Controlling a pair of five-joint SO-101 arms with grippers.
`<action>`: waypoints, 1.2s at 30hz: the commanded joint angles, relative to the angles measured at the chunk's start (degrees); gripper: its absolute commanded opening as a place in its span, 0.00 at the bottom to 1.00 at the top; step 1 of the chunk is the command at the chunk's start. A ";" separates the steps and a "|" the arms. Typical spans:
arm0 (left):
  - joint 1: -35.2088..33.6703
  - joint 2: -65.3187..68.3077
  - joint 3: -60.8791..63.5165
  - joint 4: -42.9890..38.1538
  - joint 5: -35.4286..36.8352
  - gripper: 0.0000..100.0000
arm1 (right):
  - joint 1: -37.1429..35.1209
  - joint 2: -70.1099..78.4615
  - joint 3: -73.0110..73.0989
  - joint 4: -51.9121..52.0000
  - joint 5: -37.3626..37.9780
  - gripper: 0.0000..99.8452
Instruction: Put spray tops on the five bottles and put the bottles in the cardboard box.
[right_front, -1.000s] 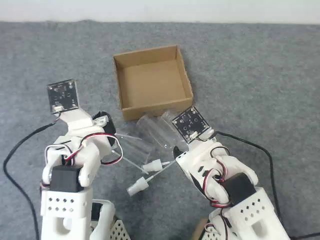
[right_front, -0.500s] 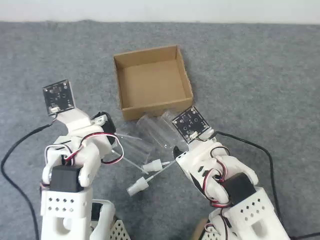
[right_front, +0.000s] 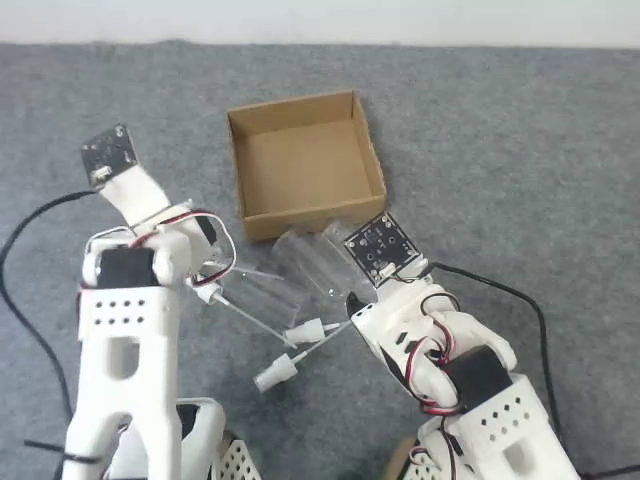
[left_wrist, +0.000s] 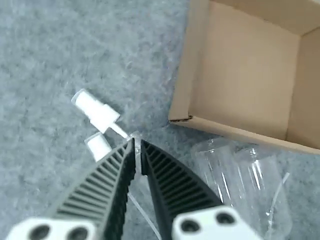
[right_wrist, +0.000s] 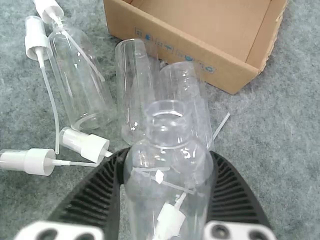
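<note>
The cardboard box (right_front: 243, 165) stands open at the back centre. Clear bottles (right_front: 300, 262) lie in a bunch on the carpet just in front of it. Two white spray tops (right_front: 304, 330) with thin tubes lie nearer the arms. My right gripper (right_wrist: 167, 160) is shut on a clear bottle (right_wrist: 169, 145) whose open neck faces the box (right_wrist: 170, 42). Two more bottles (right_wrist: 132, 85) lie beyond it. My left gripper (left_wrist: 136, 144) is shut above the carpet, its tips right by two spray tops (left_wrist: 95, 107) and the box corner (left_wrist: 180, 117).
Grey carpet covers the whole table (right_front: 500, 150), with free room to the right and left of the box. A black cable (right_front: 500, 285) runs from the right arm's base. Another cable (right_front: 15, 290) loops at the left.
The left arm has swung its wrist back and to the left. The right arm and the bottle in it have stayed still.
</note>
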 joint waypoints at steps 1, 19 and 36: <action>-0.53 1.58 -3.56 0.00 2.55 0.01 | 0.40 -1.27 -0.70 -1.27 1.58 0.12; -4.22 18.29 -12.97 3.60 3.25 0.02 | 0.40 -1.27 -0.62 -1.27 1.76 0.12; -6.33 27.08 -16.04 6.86 8.97 0.17 | 0.57 -1.54 -0.62 -1.27 1.76 0.12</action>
